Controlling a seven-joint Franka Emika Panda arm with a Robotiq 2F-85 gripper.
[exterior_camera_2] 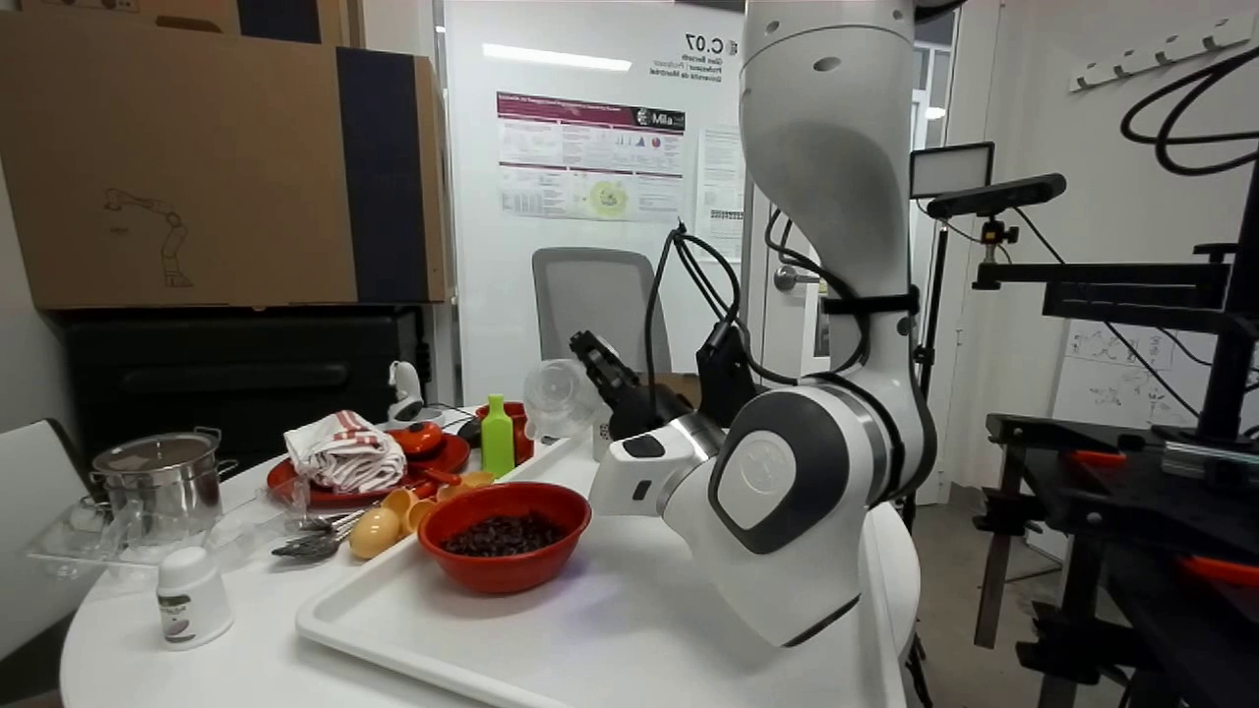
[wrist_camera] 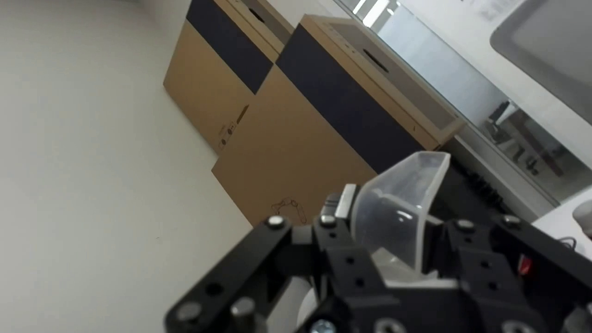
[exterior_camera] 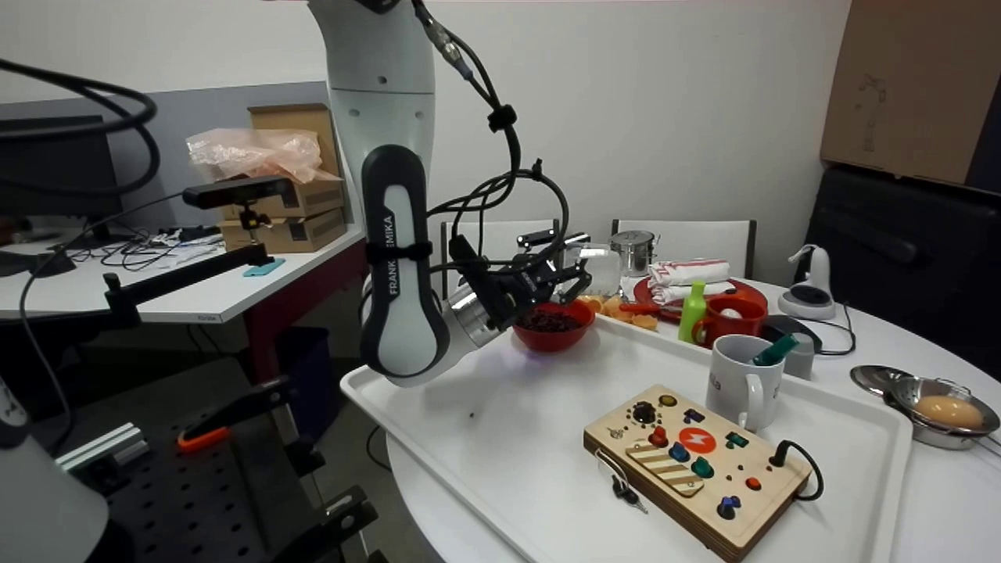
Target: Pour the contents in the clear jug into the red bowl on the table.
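Note:
Between the fingers of my gripper (wrist_camera: 391,224) is the clear jug (wrist_camera: 393,222), gripped by its handle. The jug lies tipped over, its mouth to one side and downward, and no dark stuff shows through its walls. In an exterior view the jug (exterior_camera_2: 561,395) hangs higher than the red bowl (exterior_camera_2: 462,570), offset to the right of it. Dark contents (exterior_camera_2: 507,536) lie in the red bowl. The bowl stands at a corner of a white tray on the table (exterior_camera_2: 108,639).
On the white tray (exterior_camera: 500,438) are a wooden button box (exterior_camera: 696,469) and a white mug (exterior_camera: 731,387). Beyond the rim stand a green bottle (exterior_camera_2: 498,438), a red plate with a cloth (exterior_camera_2: 344,452), a metal pot (exterior_camera_2: 162,482) and a white pill bottle (exterior_camera_2: 192,600).

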